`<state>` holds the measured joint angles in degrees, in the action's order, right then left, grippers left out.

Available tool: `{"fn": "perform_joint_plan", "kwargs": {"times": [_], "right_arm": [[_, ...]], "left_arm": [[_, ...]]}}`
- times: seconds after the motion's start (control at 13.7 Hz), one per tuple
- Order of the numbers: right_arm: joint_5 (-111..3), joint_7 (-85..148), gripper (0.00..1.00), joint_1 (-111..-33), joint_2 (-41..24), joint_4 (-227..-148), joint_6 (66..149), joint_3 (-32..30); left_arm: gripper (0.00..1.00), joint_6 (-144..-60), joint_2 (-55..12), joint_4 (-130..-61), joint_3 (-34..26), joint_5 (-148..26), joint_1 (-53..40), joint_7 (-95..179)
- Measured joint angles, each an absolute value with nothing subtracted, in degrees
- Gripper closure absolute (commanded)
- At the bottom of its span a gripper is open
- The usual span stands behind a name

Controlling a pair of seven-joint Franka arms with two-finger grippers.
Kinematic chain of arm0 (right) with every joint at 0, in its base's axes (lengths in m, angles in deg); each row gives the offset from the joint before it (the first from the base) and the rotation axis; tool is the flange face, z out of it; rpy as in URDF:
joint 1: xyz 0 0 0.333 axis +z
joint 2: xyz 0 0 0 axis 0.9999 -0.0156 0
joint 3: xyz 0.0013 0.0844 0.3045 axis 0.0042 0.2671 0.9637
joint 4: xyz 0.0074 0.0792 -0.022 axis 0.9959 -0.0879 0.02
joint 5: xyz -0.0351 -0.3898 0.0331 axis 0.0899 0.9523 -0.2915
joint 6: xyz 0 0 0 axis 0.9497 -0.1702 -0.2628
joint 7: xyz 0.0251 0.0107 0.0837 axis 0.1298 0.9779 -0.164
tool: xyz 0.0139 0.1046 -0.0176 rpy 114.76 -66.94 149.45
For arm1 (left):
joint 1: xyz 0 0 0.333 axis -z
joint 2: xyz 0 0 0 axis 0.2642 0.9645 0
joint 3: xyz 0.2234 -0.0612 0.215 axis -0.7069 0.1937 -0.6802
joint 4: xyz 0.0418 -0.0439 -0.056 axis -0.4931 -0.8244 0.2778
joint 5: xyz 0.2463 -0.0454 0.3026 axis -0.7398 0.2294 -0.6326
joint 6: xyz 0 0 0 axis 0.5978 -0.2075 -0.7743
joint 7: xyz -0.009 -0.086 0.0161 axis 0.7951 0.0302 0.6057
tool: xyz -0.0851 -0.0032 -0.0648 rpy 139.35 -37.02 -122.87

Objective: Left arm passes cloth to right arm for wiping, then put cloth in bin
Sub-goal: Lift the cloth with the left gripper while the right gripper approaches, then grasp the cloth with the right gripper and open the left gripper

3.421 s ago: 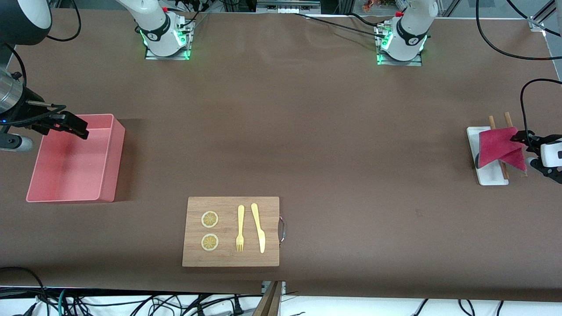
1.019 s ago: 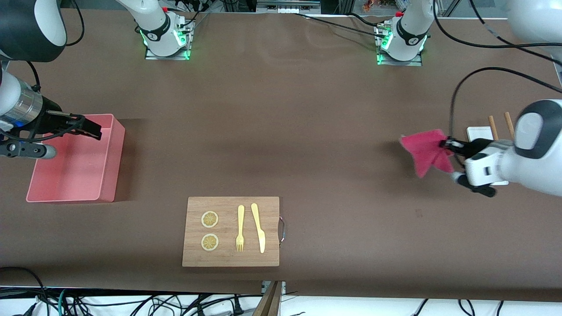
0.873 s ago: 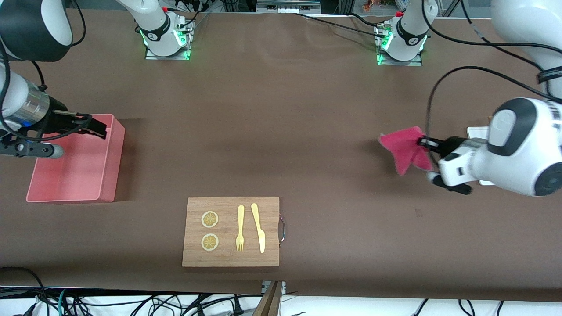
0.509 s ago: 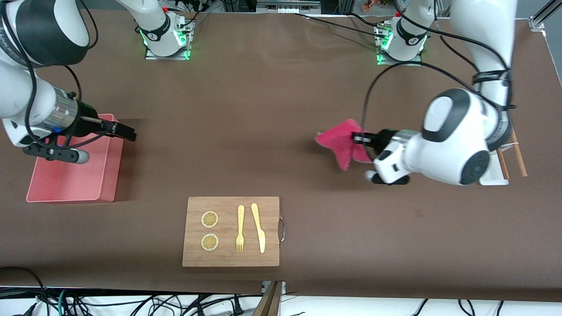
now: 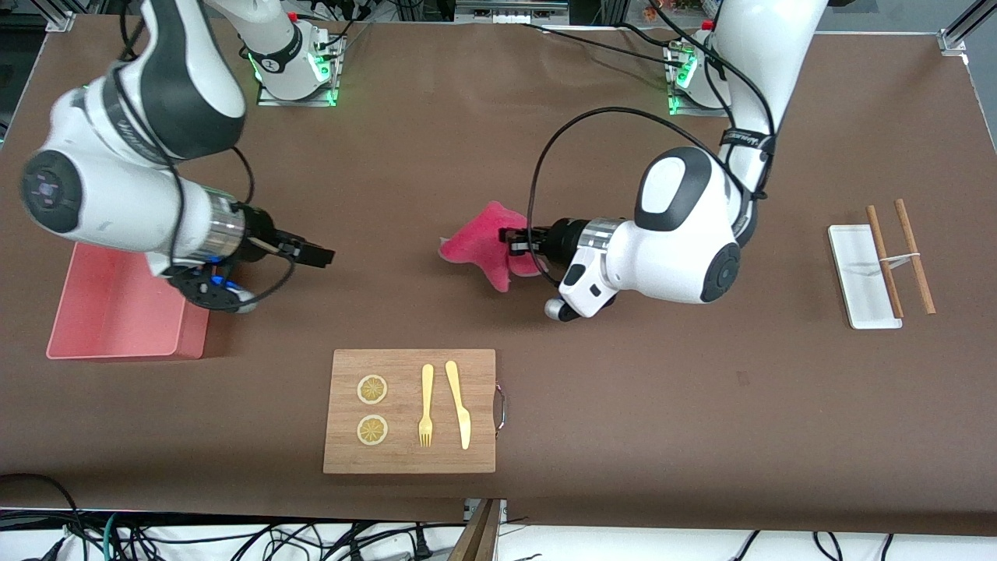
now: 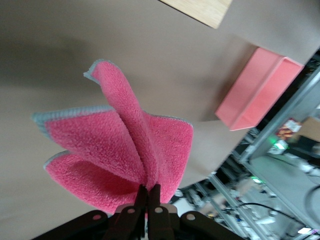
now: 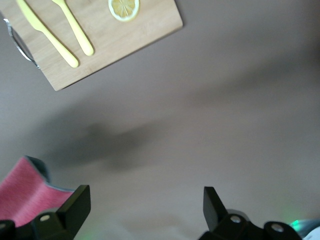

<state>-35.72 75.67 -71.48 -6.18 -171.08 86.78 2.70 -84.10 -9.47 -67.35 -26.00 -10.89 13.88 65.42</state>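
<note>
1. Table [image 5: 592, 405] carries everything: the bin [image 5: 117, 312] at the right arm's end, a board [image 5: 409, 411] nearer the front camera with fork, knife and two lemon slices, and a white tray [image 5: 857, 276] with chopsticks at the left arm's end.
2. Left gripper [image 5: 512, 242] hangs over mid-table, its fingers pinched tight on one corner of the cloth [image 5: 479, 245].
3. Right gripper [image 5: 315, 255] is over bare table just beside the bin, fingers spread wide [image 7: 70, 207] and aimed at the cloth, well apart from it.
4. Cloth [image 6: 117, 155] is up in the air, fanned in soft folds from the pinch; its long axis runs level, free edges pointing toward the right gripper.
5. Handling, as a judgement: light, limp, fuzzy, not fragile; it will sag and swing. The best hold looks like the bunched folds near the free edge, clear of the left fingers [image 6: 150, 200].
</note>
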Motion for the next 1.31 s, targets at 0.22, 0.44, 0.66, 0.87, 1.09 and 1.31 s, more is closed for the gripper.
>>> {"fn": "perform_joint_plan", "kwargs": {"times": [0.22, 0.44, 0.66, 0.87, 1.09, 1.31], "right_arm": [[-39.0, 84.2, 0.00, -69.4, -8.5, -171.3, 90.2, 2.7], [-43.6, 90.5, 0.00, -69.0, -9.9, -171.8, 92.8, 2.7], [-45.6, 95.7, 0.00, -68.0, -10.7, -171.9, 93.8, 2.7], [-45.6, 99.2, 0.02, -67.2, -12.4, -172.1, 95.9, 2.7], [-45.8, 99.7, 0.77, -67.1, -14.3, -172.1, 96.5, 2.7], [-48.1, 102.2, 1.00, -67.0, -14.8, -172.1, 96.5, 2.7]], "left_arm": [[1.00, -89.9, -8.1, -67.4, -26.0, -3.3, 15.7, 66.7], [1.00, -96.5, -6.7, -67.4, -26.0, -0.9, 18.4, 67.1], [1.00, -99.0, -6.5, -67.3, -26.0, -0.9, 20.2, 67.5], [1.00, -99.3, -6.4, -67.3, -26.2, -0.2, 20.2, 67.7], [1.00, -99.8, -6.3, -67.3, -26.3, 0.9, 20.2, 67.7], [1.00, -99.9, -6.3, -67.3, -26.3, 0.9, 20.2, 67.7]]}}
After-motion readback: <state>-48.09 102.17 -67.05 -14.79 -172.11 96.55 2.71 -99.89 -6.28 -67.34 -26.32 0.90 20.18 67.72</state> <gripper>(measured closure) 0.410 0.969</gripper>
